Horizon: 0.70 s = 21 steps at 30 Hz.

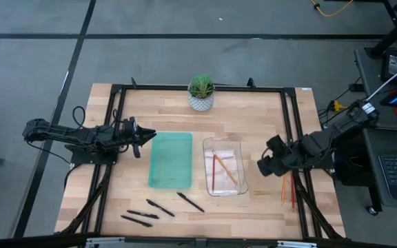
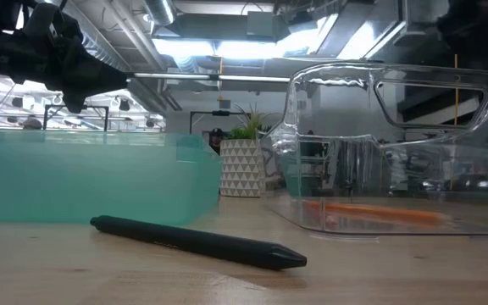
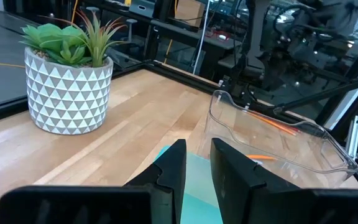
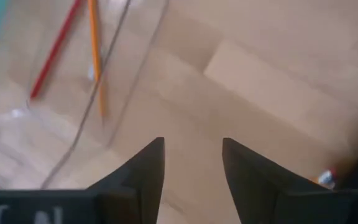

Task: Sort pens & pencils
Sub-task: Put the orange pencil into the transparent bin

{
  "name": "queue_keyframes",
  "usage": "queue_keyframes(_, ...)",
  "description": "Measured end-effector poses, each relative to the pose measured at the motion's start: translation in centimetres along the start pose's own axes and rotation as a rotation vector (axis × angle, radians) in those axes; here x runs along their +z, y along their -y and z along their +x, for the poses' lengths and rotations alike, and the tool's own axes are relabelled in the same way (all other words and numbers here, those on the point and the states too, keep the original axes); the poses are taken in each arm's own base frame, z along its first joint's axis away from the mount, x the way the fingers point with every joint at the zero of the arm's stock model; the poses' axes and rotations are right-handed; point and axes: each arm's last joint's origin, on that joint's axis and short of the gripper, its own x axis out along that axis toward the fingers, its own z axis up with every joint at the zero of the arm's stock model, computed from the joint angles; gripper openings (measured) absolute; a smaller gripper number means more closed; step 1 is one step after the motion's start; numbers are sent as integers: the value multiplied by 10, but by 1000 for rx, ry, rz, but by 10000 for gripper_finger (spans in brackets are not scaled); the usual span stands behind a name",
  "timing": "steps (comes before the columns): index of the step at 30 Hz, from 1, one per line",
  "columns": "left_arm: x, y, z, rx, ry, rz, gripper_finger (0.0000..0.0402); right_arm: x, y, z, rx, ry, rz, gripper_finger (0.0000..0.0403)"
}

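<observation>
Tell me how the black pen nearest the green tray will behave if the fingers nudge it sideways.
The black pen looks thin, round and rigid, so it would probably roll across the smooth wooden table rather than bend. It looks light for its length, so a nudge near one end may spin it. Lying flat, it cannot tip over.
</observation>
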Motion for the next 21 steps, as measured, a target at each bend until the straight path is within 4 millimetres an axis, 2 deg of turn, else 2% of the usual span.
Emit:
queue_keyframes(4,0,0,0,-1,3,-1,69,-19,0,1,-37,-43,12,162)
queue_keyframes(9,1,0,0,-2,6,-3,69,-50,7,6,-218,-117,82,162)
queue_keyframes(12,1,0,0,-2,6,-3,69,-65,6,12,-268,-114,121,162)
queue_keyframes(21,1,0,0,-2,6,-3,69,-86,-1,44,-475,-91,140,162)
